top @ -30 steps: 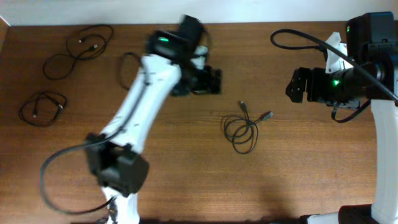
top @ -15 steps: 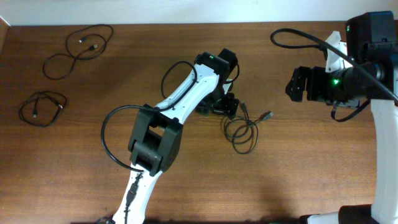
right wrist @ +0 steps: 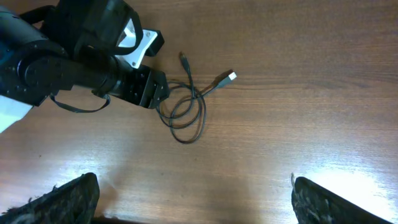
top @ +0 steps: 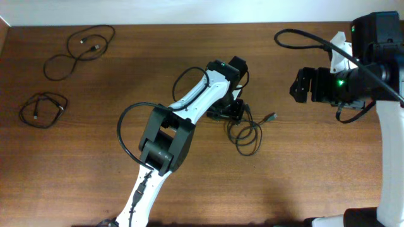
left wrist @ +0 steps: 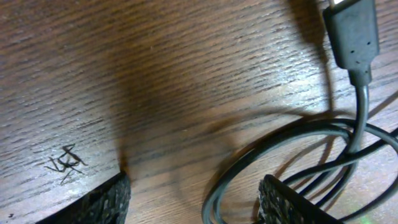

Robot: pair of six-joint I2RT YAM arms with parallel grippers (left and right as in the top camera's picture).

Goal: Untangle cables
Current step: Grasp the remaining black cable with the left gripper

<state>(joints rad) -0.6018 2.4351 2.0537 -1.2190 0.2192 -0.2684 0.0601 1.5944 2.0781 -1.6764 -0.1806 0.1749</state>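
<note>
Three thin black cables (top: 246,129) lie on the brown wooden worktop (top: 303,183) overhead: a loose loop (top: 79,50) and a small bundle (top: 43,109) far left, a coil (right wrist: 200,115) at centre. Only the left wrist view shows the coil's plug (left wrist: 353,31) and an illegible black scribble (left wrist: 65,165). The left fingers (left wrist: 93,202) stand parted around the coil's loop. The right fingers (right wrist: 62,199) are spread wide and empty.

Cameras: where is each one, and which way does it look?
Overhead: above the table, looking straight down; both arms show.
Left wrist: on the left arm, close over the middle cable; its claw fingertips show.
Right wrist: on the right arm, looking down from higher; its fingertips and the left arm show.
Shared: all three see the middle cable.
</note>
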